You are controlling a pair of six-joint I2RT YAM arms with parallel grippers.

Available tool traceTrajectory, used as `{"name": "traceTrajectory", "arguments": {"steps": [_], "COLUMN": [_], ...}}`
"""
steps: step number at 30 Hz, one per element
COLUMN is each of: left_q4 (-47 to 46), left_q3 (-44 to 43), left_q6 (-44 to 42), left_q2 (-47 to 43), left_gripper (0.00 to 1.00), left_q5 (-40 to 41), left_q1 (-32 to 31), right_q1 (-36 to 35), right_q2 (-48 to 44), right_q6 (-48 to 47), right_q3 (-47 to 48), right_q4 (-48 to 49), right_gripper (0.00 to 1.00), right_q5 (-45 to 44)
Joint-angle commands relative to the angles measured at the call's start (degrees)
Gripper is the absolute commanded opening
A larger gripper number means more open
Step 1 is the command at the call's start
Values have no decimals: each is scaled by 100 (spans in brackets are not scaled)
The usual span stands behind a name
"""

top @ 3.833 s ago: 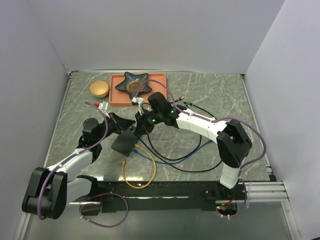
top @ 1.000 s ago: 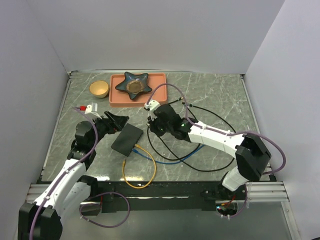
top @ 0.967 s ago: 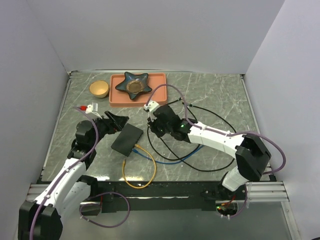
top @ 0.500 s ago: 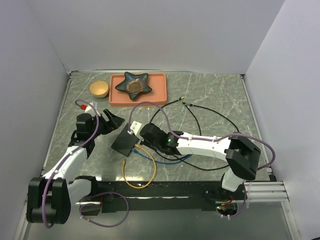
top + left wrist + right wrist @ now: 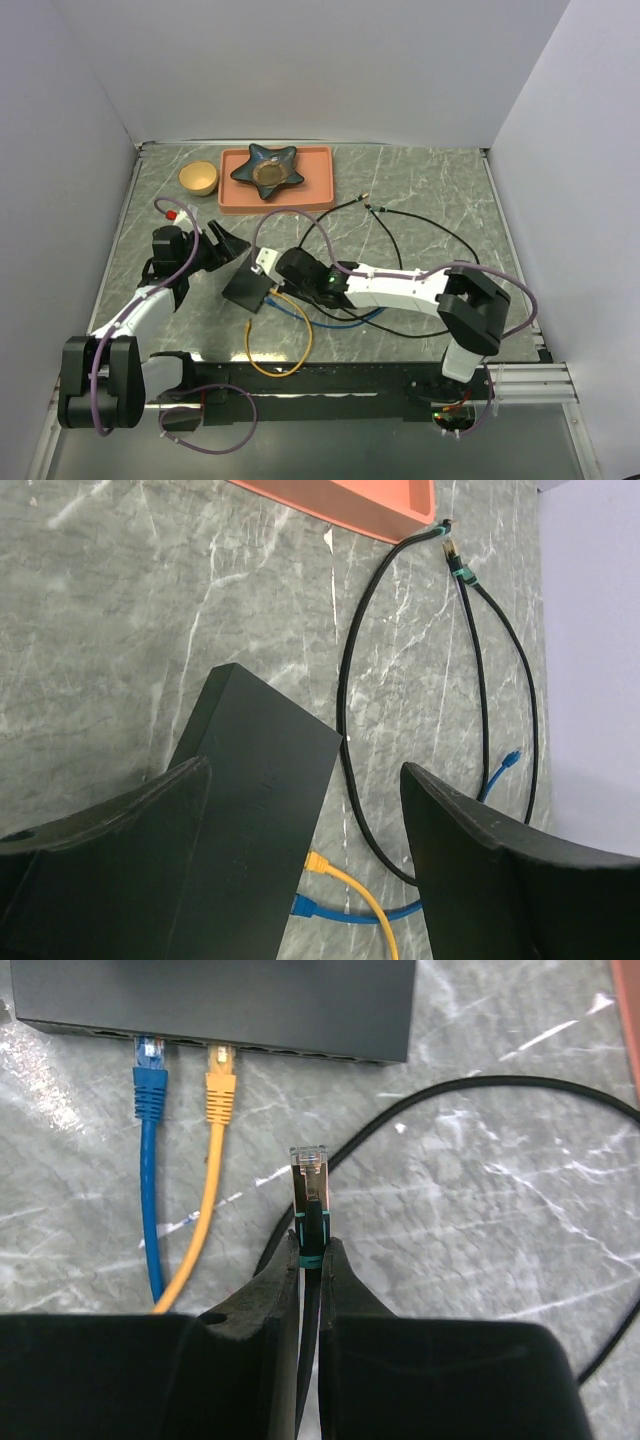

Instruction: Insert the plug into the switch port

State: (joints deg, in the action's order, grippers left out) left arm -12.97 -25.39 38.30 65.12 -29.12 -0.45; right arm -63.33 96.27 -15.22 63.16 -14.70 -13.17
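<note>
While the switch (image 5: 250, 284) lies at the surface's (image 5: 420, 190) 8 o'clock from above, the left claw (image 5: 226, 243) sits at its 11 and the right claw (image 5: 270, 277) at its 3.

Left wrist: claw wide open, empty, switch ahead.

Right wrist: claw clamped on the plug (image 5: 308, 1182), tip at 12, short of the sockets (image 5: 300, 1055), beside the seated yellow cable (image 5: 218, 1090) and blue cable (image 5: 148, 1080).

the switch port (image 5: 215, 1000) lies flat, a matte black box, socket row facing me, with a blue cable (image 5: 148, 1090) and a yellow cable (image 5: 220, 1085) seated in it. the plug (image 5: 308, 1175), metal-tipped on a black lead with a teal band, sits pinched in my right gripper (image 5: 312, 1250). its nose points at the sockets, short of them, just right of the yellow cable.
</note>
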Motion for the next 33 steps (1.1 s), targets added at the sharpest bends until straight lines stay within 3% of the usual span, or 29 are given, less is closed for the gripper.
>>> {"name": "traceTrajectory", "arguments": {"steps": [1, 17, 33], "left_q4": [-206, -531, -838], "left_q3": [25, 34, 34], "left_q6": [-139, 37, 72], "left_q2": [88, 1028, 1442], "left_gripper": [82, 79, 74], "left_q5": [20, 56, -172], "left_q1": [19, 27, 27], "right_q1": [40, 392, 418], "right_q2": [208, 1306, 1482], "right_q6": [89, 590, 986], "right_q3": [373, 1330, 1120], "right_q4": [81, -376, -472], "right_gripper": [0, 0, 0], "right_q5": [130, 666, 1132]}}
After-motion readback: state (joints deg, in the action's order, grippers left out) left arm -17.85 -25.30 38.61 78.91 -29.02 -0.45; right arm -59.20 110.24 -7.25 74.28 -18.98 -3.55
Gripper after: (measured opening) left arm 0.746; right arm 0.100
